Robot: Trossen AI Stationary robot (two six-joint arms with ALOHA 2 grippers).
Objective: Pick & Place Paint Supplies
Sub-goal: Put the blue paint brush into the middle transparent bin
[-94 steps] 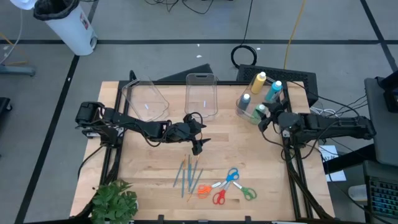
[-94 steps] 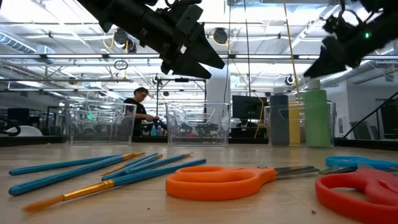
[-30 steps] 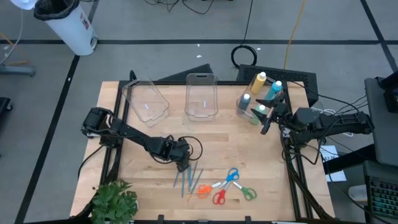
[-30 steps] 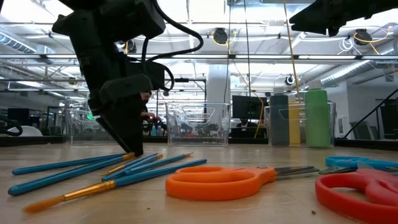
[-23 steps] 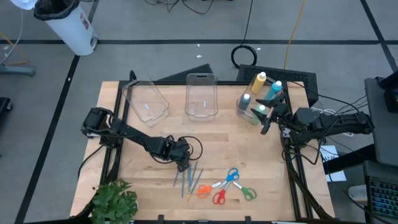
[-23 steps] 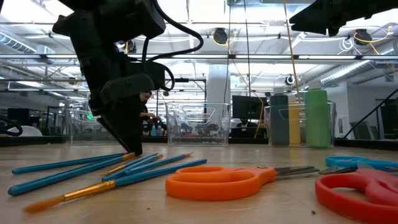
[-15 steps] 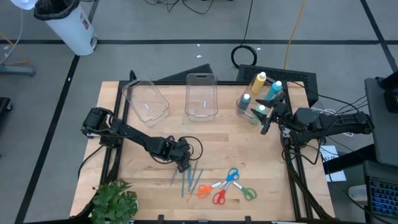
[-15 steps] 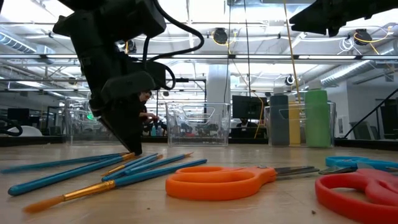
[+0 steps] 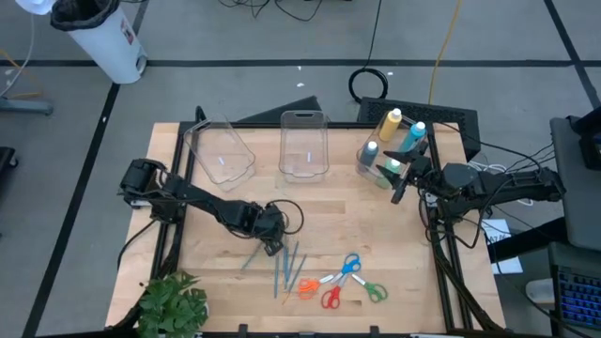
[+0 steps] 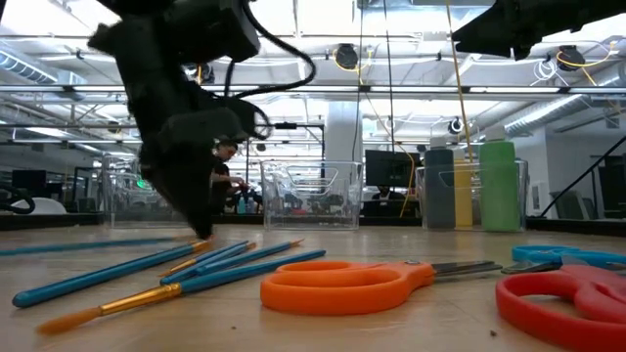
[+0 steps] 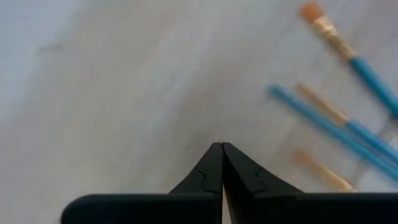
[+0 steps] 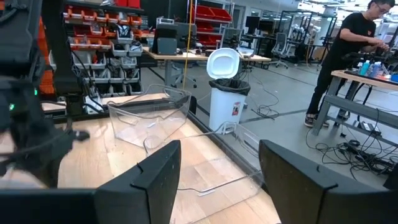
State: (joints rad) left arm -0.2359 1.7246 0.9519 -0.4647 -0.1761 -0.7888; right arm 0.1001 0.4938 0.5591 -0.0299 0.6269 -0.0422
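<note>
Pale wooden desk (image 9: 376, 225) fills the overhead view, with clear plastic bins (image 9: 302, 145) at its far edge. My left tool (image 9: 273, 246) sits low at the thin blue-handled brushes (image 9: 285, 266), fingertips pressed together; whether they pinch one brush (image 9: 254, 254) lying apart, I cannot tell. My right tool (image 9: 398, 191), fingers spread, waits beside the white-capped paint bottles (image 9: 392, 141). To do this well, I should lift slowly, keeping the brush level.
</note>
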